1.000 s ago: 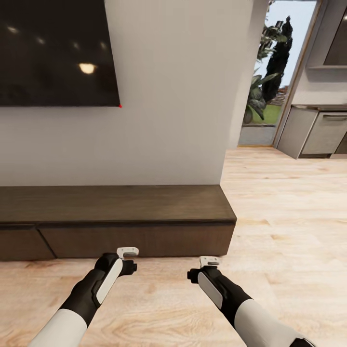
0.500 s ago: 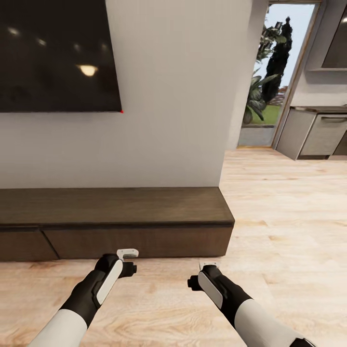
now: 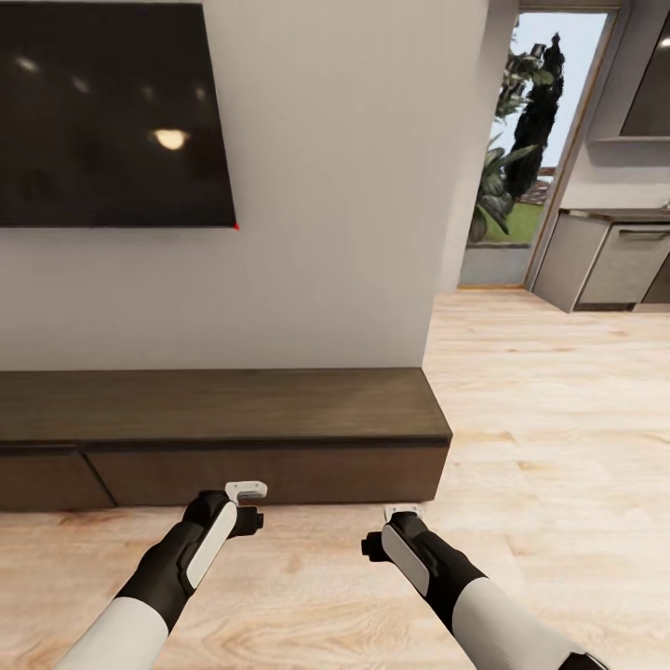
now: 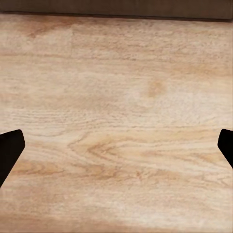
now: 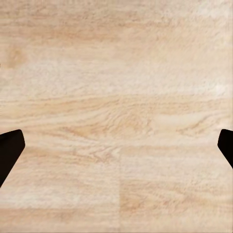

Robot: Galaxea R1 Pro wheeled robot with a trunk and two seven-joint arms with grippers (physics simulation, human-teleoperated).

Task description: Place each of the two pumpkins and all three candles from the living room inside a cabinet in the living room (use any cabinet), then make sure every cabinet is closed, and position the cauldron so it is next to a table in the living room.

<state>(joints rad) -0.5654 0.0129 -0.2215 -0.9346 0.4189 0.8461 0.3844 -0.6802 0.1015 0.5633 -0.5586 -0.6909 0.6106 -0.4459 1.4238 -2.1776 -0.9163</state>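
Note:
The long low dark brown cabinet runs along the white wall in front of me, and its flat drawer fronts are closed. Its lower edge shows as a dark strip in the left wrist view. My left gripper hangs just in front of a drawer front, pointing down at the wooden floor. My right gripper hangs beside it, near the cabinet's right end. In both wrist views the dark fingertips stand wide apart over bare floor, holding nothing. The pumpkins, candles, cauldron and table are out of view.
A large black TV hangs on the wall above the cabinet. To the right, open wooden floor leads to a glass door with plants and grey kitchen cabinets.
The whole picture has slid down a little, so the camera has moved. The right gripper sits slightly lower. The cabinet stays closed.

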